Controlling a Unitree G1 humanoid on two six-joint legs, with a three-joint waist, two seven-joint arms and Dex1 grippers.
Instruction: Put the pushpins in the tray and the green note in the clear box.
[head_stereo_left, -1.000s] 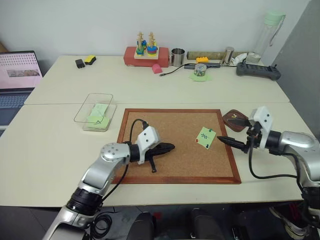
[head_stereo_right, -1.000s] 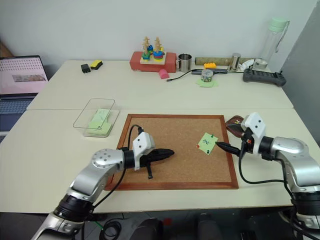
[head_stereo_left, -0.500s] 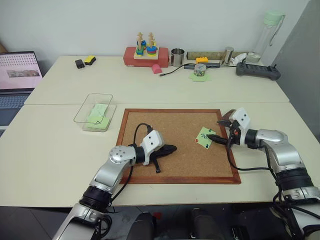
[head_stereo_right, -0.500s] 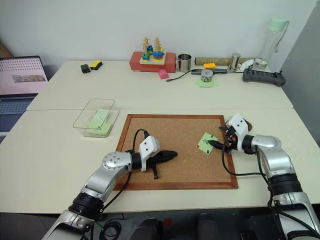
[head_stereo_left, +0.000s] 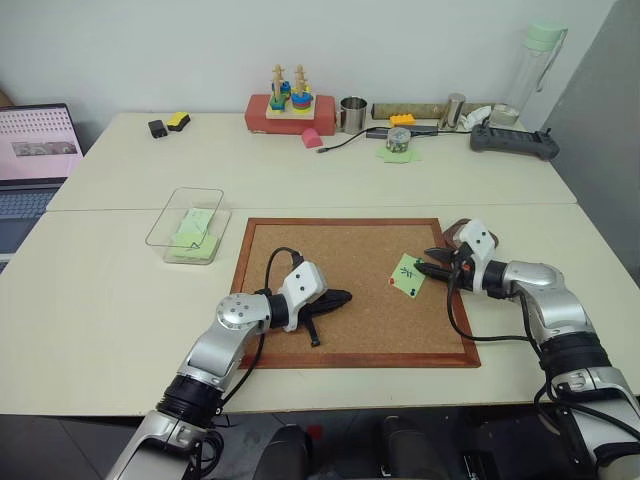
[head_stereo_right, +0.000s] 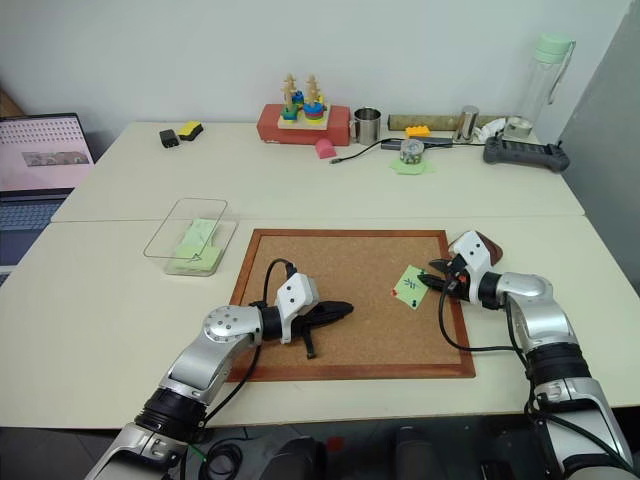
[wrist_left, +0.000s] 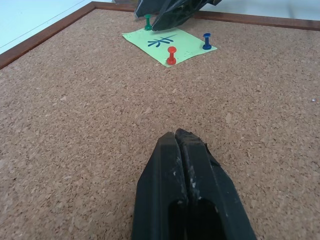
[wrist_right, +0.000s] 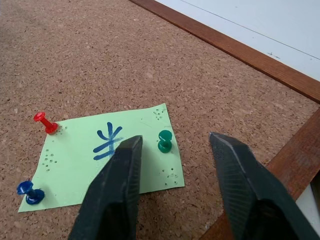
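Note:
The green note (head_stereo_left: 407, 273) lies pinned on the cork board (head_stereo_left: 300, 240), held by a red pushpin (wrist_right: 46, 122), a blue one (wrist_right: 27, 191) and a green one (wrist_right: 164, 140). My right gripper (head_stereo_left: 432, 268) is open at the note's right corner, its fingers (wrist_right: 115, 190) standing on either side of the green pin without touching it. My left gripper (head_stereo_left: 340, 296) is shut and empty, low over the board's middle. Behind the right wrist, the dark brown tray (head_stereo_right: 487, 243) is partly hidden. The clear box (head_stereo_left: 188, 225) sits left of the board.
Pale green sheets lie inside the clear box. A laptop (head_stereo_left: 30, 150) stands at the far left. Along the back edge are a toy stack on a red box (head_stereo_left: 290, 110), a metal cup (head_stereo_left: 354, 113), a tall bottle (head_stereo_left: 540, 60) and a black controller (head_stereo_left: 515, 143).
My right gripper has moved in from the board's right edge to the note's corner, and its jaws have narrowed around the green pin. The left arm has sunk a little.

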